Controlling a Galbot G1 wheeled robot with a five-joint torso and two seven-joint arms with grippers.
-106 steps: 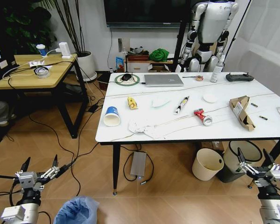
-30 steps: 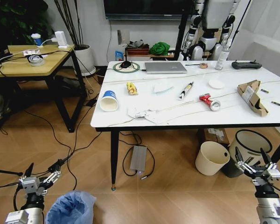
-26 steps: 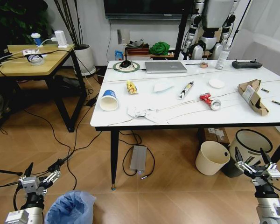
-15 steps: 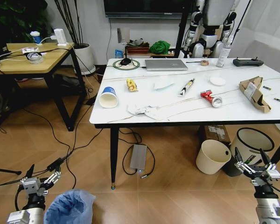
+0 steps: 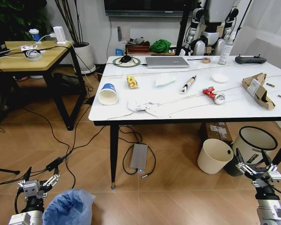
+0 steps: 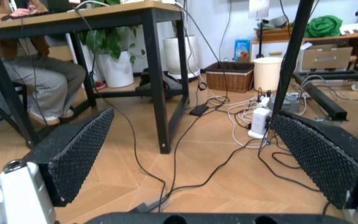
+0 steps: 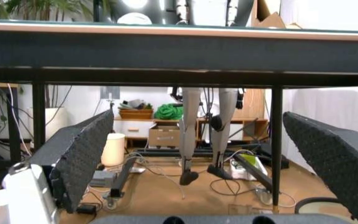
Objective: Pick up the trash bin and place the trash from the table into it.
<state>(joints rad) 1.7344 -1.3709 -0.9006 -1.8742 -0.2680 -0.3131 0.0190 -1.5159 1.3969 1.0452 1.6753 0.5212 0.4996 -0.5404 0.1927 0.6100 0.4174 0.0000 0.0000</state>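
Note:
The trash bin [image 5: 68, 208], lined with a crinkly light-blue bag, stands on the floor at the lower left. My left gripper [image 5: 37, 183] hangs open just left of it, nothing between its fingers [image 6: 73, 156]. Low on the right, my right gripper [image 5: 255, 166] is open and empty too, below the table edge [image 7: 179, 49]. On the white marble table [image 5: 234, 107] lies the trash: a blue-white paper cup [image 5: 107, 93], crumpled tissues [image 5: 143, 108], a yellow wrapper [image 5: 131, 82], a crushed red can [image 5: 213, 94], a white lid [image 5: 220, 78] and torn cardboard [image 5: 257, 90].
A cream bucket [image 5: 214, 155] and a dark bin with white liner [image 5: 256, 143] stand under the table near my right gripper. A grey laptop [image 5: 167, 61] and black controller [image 5: 251, 59] sit at the table's back. A wooden desk [image 5: 28, 58] stands left; cables and a power brick [image 5: 139, 158] lie on the floor.
The whole picture has shifted, so the camera has moved: table and floor things sit a little differently in view. Both grippers stay open and empty; the trash lies unmoved.

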